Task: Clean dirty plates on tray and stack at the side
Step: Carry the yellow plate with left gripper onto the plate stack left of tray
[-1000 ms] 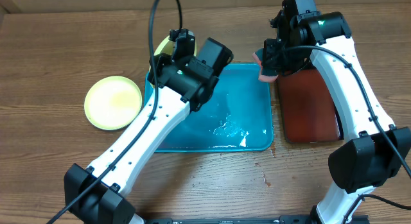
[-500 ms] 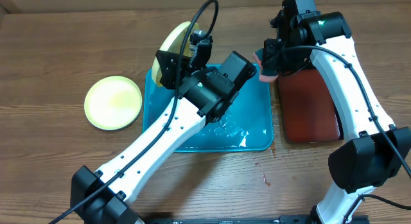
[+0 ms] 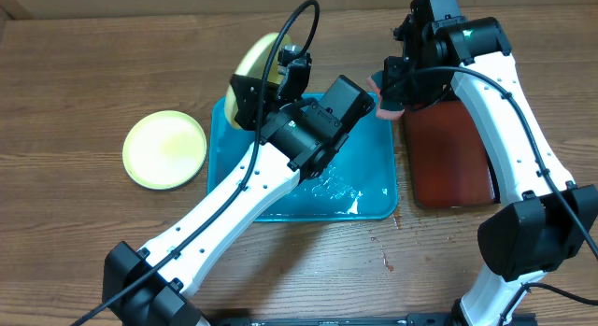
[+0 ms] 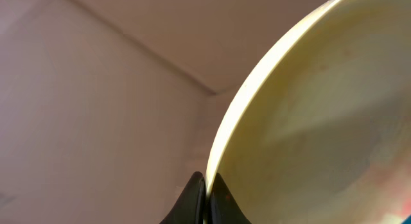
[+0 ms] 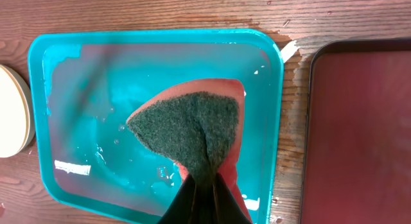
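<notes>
Item 1. Turquoise-blue rectangular plastic tray (image 3: 372, 181), rounded corners, raised rim. It lies flat on the brown wooden tabletop (image 3: 84, 74), centre of the overhead view. Its floor is wet, with bright glints and droplets towards the near edge. No plate rests on the part of the floor that shows; the left arm covers the rest.

Item 2. Pale yellow-green round shallow plastic plate (image 3: 254, 55). It is lifted and tilted steeply on edge above the tray's far-left corner. The left wrist view shows its inner face up close, cream-yellow with a faint reddish tinge at the lower right.

Item 3. Left end effector (image 4: 207, 187). Its two dark fingertips are clenched on the rim of the tilted plate, one on each face.

Item 4. Second pale yellow-green round plate (image 3: 165, 149). It lies flat on the tabletop, just beside the tray's left edge, and its face looks clean. Whether another plate lies under it cannot be told.

Item 5. Salmon-pink sponge with dark green scouring face (image 5: 192, 131). It is folded and hangs above the tray's far-right part, apart from the tilted plate.

Item 6. Right end effector (image 5: 204, 195). It is pinched tight on the sponge's lower fold, green face towards the wrist camera.

Item 7. Dark red rectangular tray with black rim (image 3: 450, 163). It lies flat just beside the turquoise tray's right edge, partly under the right arm.
</notes>
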Action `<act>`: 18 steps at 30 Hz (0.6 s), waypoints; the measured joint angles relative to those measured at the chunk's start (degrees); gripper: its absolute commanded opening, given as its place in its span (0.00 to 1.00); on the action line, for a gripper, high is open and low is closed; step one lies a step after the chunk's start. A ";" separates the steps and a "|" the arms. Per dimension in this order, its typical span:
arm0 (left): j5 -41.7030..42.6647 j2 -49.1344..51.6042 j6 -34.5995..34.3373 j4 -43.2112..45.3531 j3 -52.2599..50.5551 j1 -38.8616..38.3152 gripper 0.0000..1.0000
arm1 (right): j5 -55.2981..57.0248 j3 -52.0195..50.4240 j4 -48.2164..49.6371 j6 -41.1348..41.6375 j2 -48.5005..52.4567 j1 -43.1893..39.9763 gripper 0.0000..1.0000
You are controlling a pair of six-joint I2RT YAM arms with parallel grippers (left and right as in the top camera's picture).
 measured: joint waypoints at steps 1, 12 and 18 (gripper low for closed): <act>2.75 0.00 0.09 -0.04 0.00 0.09 0.04 | -0.02 0.00 0.02 0.02 0.00 0.00 0.04; 42.38 0.00 1.79 -0.33 -2.58 13.79 0.04 | -0.02 0.00 -0.07 0.00 0.00 0.00 0.04; 64.02 0.02 2.38 -0.81 -2.80 29.53 0.04 | 0.00 0.00 -0.11 -0.02 0.00 0.00 0.04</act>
